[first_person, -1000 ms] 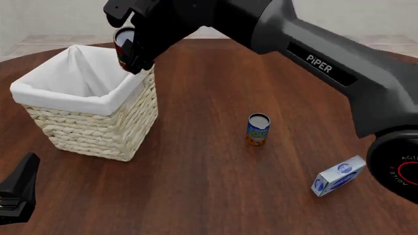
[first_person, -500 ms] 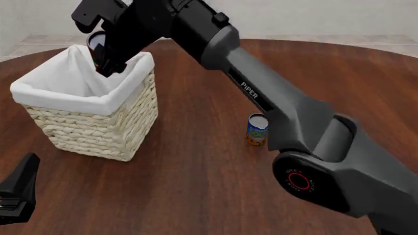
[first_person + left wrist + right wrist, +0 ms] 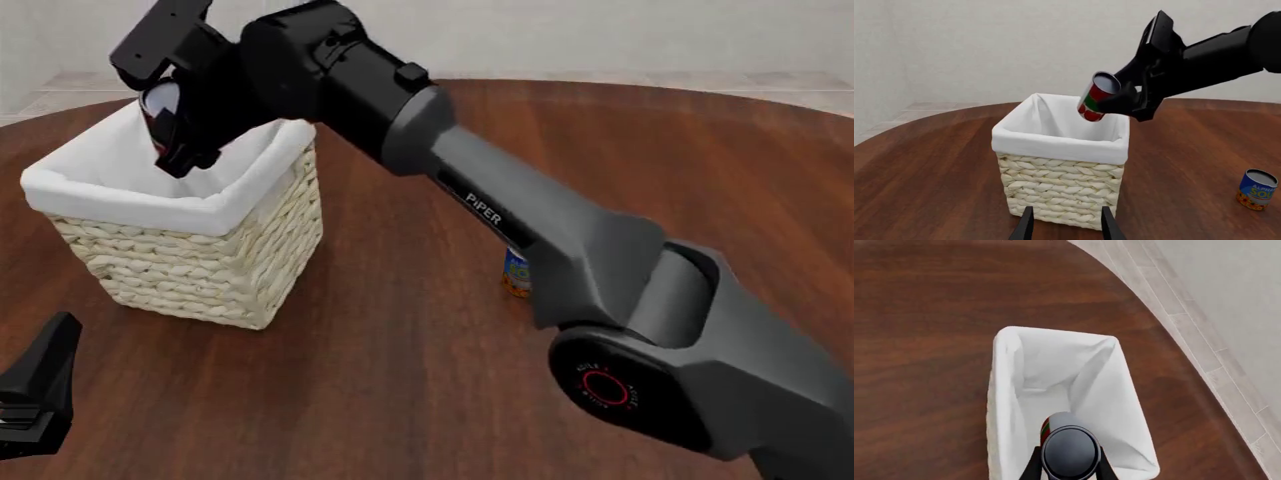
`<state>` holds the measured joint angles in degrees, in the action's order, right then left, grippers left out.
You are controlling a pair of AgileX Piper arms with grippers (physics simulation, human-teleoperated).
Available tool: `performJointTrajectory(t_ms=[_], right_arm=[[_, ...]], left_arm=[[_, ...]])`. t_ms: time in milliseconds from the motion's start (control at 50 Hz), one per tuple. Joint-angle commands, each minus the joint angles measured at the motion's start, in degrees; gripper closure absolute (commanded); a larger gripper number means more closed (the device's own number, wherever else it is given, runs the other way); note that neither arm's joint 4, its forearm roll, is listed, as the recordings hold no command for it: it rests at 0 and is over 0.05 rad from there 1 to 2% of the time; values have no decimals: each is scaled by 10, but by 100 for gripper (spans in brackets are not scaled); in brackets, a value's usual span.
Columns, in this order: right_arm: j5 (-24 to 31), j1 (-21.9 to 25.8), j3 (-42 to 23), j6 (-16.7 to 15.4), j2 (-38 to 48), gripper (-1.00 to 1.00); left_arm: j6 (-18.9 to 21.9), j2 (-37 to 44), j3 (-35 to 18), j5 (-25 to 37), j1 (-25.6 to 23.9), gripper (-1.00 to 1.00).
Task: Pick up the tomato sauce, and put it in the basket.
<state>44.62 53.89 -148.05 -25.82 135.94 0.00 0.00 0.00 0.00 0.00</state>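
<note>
The tomato sauce point(image 3: 1095, 97) is a small can with a red label, green band and silver top. It hangs tilted above the open basket point(image 3: 1054, 142). My right gripper point(image 3: 1113, 102) is shut on it. In the front view the can point(image 3: 162, 102) shows its silver top and a bit of its red label behind the gripper point(image 3: 180, 135), over the basket's point(image 3: 127, 200) white liner. From the right wrist camera the can top point(image 3: 1069, 450) sits directly over the basket's point(image 3: 997, 390) inside. My left gripper point(image 3: 1066, 227) stands open and empty close in front of the basket, low at the table's near left point(image 3: 34, 395).
A blue-and-orange can point(image 3: 1257, 189) stands upright on the brown table to the right of the basket. In the front view this can point(image 3: 513, 276) is mostly hidden behind the right arm point(image 3: 534, 230), which crosses the table diagonally.
My right gripper has carried the tomato sauce leftward, from over the basket's far right corner to above its open middle. The left gripper has stayed put.
</note>
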Motion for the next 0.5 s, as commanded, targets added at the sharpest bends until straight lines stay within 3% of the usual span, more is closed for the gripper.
performJointTrajectory(t_ms=[20, 500], right_arm=[[-37, 3, 17, 26, 7, 100], [7, -14, -113, 45, 103, 100]], left_arm=[[0, 0, 0, 0, 0, -100], [0, 0, 0, 0, 0, -100]])
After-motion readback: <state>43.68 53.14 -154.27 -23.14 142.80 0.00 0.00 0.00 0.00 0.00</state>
